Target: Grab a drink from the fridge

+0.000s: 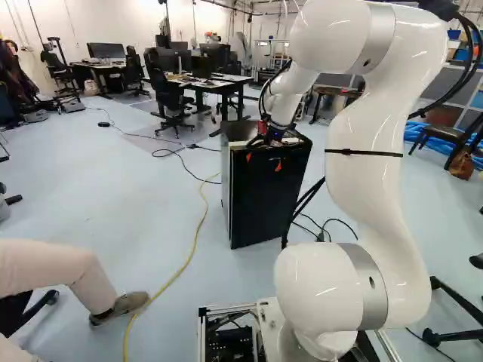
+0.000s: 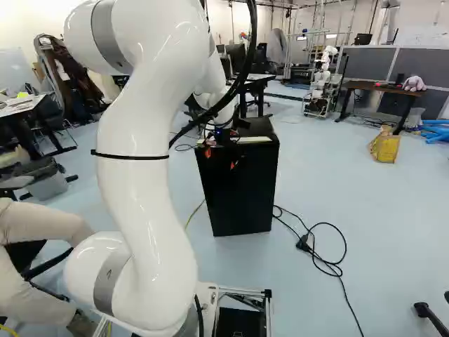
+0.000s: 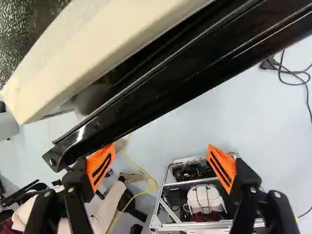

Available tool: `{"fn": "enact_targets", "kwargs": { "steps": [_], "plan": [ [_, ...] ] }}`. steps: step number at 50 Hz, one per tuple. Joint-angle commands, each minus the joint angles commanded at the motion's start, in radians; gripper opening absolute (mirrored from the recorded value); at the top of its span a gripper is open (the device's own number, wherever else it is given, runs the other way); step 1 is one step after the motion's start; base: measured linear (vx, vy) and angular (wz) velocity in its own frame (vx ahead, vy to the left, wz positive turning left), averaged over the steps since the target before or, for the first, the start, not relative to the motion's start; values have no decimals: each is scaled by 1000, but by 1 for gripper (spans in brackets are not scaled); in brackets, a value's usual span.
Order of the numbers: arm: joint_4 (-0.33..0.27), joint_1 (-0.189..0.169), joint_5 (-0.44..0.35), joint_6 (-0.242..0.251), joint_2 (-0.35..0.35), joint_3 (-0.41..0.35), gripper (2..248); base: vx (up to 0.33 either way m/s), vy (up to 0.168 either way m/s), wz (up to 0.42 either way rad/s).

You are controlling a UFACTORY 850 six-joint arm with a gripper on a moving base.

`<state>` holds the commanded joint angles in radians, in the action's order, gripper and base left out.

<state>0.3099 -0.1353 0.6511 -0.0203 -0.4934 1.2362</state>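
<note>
Left base view, read from its left. Yellow cable (image 1: 198, 237) on the floor, run from beside the fridge (image 1: 264, 197) toward the base. Could be caught or dragged if the base is driven forward or swung left.

Fridge ahead of the base. No drink seen; presumably kept inside. Door (image 3: 146, 97) seems parted from the cabinet (image 3: 83, 58) toward one corner; how far it is opened cannot be told.

Tool (image 1: 264, 159) held at the fridge's top front edge, pointed down. Fingers spread wide, nothing pinched. One orange pad (image 3: 101, 165) is placed right by the door's corner; contact cannot be confirmed. The other pad (image 3: 222, 168) is held apart, over floor.

Main risk: door missed or skidded along, its glossy edge being poorly hooked by one finger. If pressed from the front, the door could be pushed shut. If pulled too hard or off its arc, the fridge could be tipped or dragged, or the finger bent.

Black cord (image 2: 326, 246) looped right of the fridge; could be snagged if the base is steered that way.

Arm (image 1: 370, 151) raised tall from its foot joint, bent over high up, forearm sloped forward and down to the fridge.
</note>
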Motion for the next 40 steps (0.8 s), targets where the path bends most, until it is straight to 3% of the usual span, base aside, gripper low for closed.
{"fn": "enact_targets", "kwargs": {
  "steps": [40],
  "plan": [
    [0,23,-44,0,-39,57,247,0,0,0]
  ]
}}
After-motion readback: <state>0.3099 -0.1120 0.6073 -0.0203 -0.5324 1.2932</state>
